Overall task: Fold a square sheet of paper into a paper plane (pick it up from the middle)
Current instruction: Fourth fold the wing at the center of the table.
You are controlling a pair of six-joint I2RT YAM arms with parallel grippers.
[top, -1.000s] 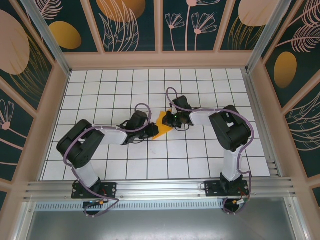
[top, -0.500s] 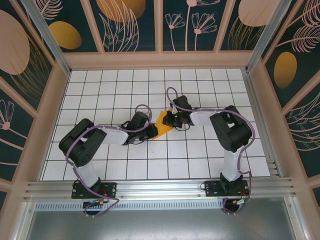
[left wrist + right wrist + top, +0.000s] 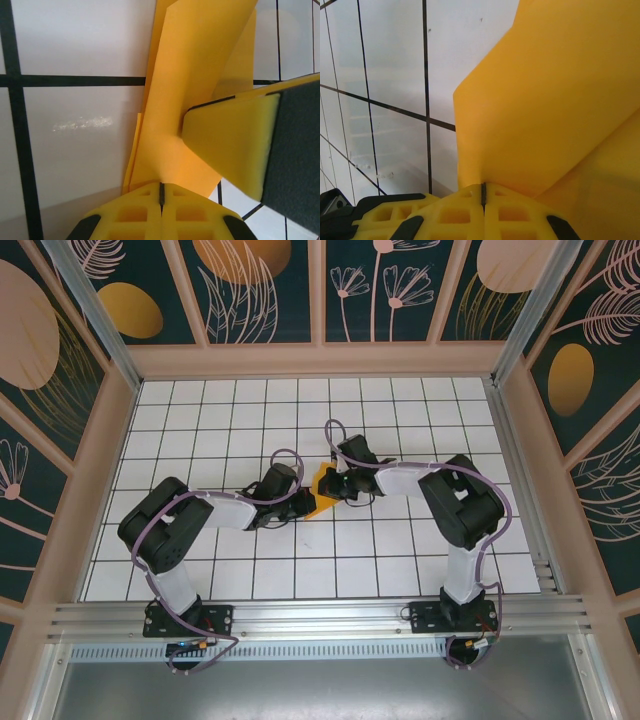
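top: creased orange paper (image 3: 322, 495) on white gridded counter (image 3: 230, 420), between left end effector (image 3: 303, 502) and right end effector (image 3: 335, 483) | left wrist: smooth folded layers, left pinching an edge | right wrist: plain matte sheet, right pinching its edge

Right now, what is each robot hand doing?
Left gripper: shut on the orange paper.
Right gripper: shut on the orange paper too.
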